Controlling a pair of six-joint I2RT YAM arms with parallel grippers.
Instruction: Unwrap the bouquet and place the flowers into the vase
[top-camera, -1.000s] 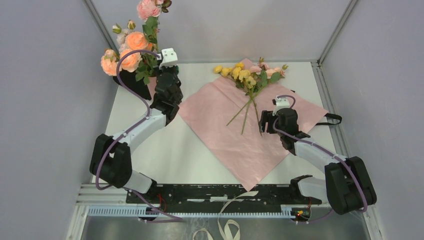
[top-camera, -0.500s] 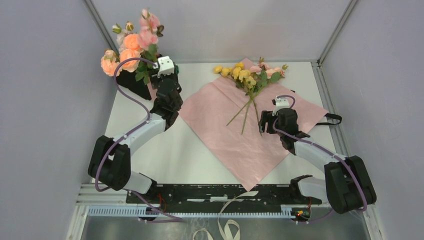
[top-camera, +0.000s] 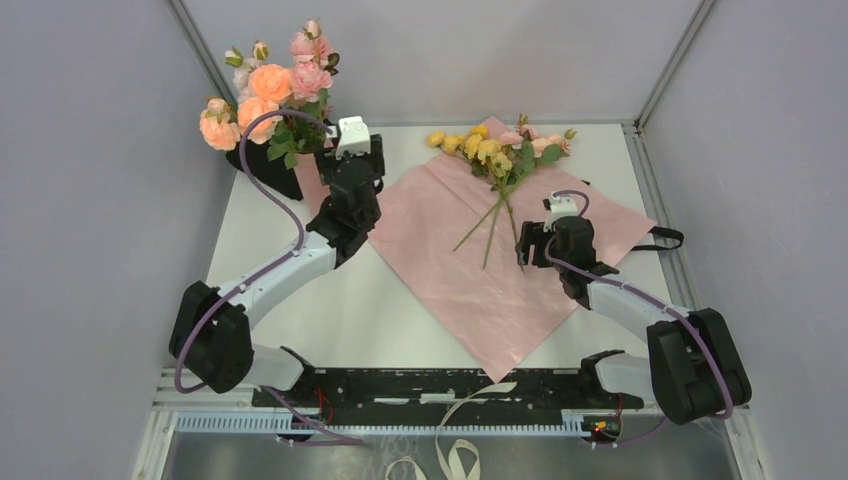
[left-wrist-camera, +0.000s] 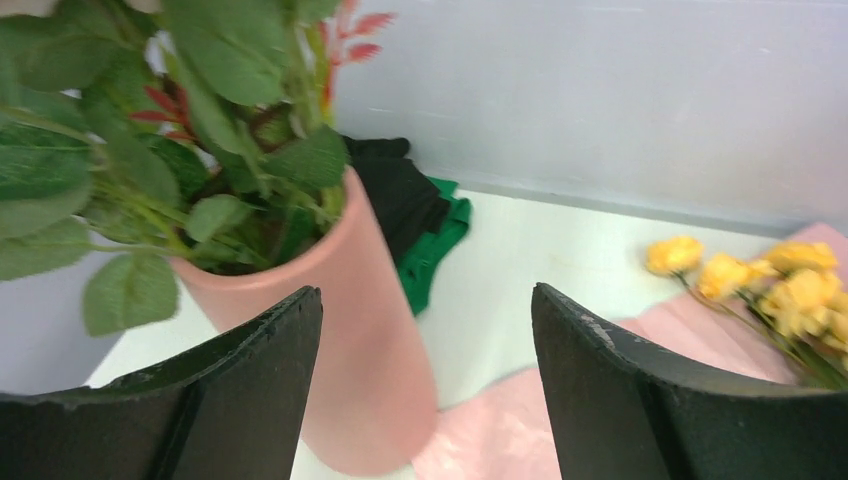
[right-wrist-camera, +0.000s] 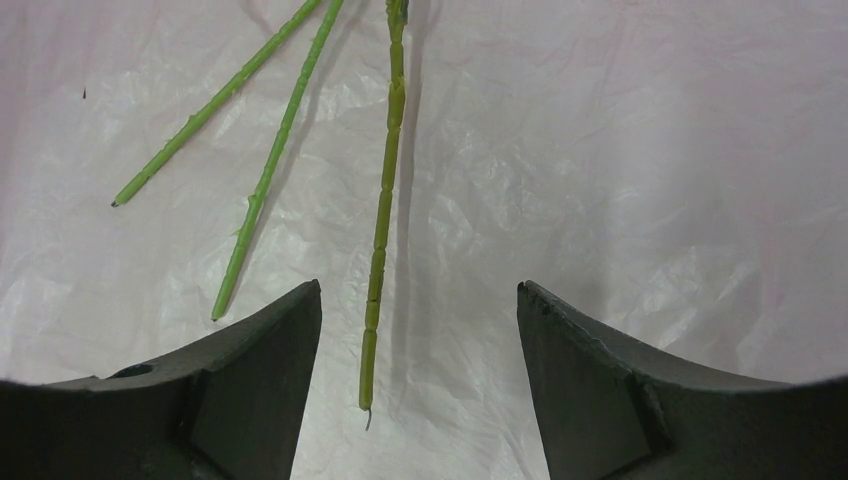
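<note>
The left claw (left-wrist-camera: 425, 295) has let go of the rose stem it held over the vase (left-wrist-camera: 370, 340) and shifted right. Its jaws now stand wide apart with nothing between them. The right claw (right-wrist-camera: 417, 290) has not moved.

The vase stands upright just ahead and left of the left claw, partly behind its left finger. It holds a bunch of peach and pink roses (top-camera: 270, 85) with leafy stems, which rise well above its rim. Behind the vase lies a black cloth (left-wrist-camera: 400, 195) with a bit of green under it.

The remaining flowers (top-camera: 500, 155), yellow blooms and a few pink ones, lie on the opened pink paper (top-camera: 450, 250) spread flat on the counter (top-camera: 340, 300), ahead and right of the left claw. Their stems (right-wrist-camera: 385, 200) run back toward the right claw, whose jaws are also wide apart, low over the paper. One stem end lies between its fingers, untouched, and two more stems lie to the left.
</note>
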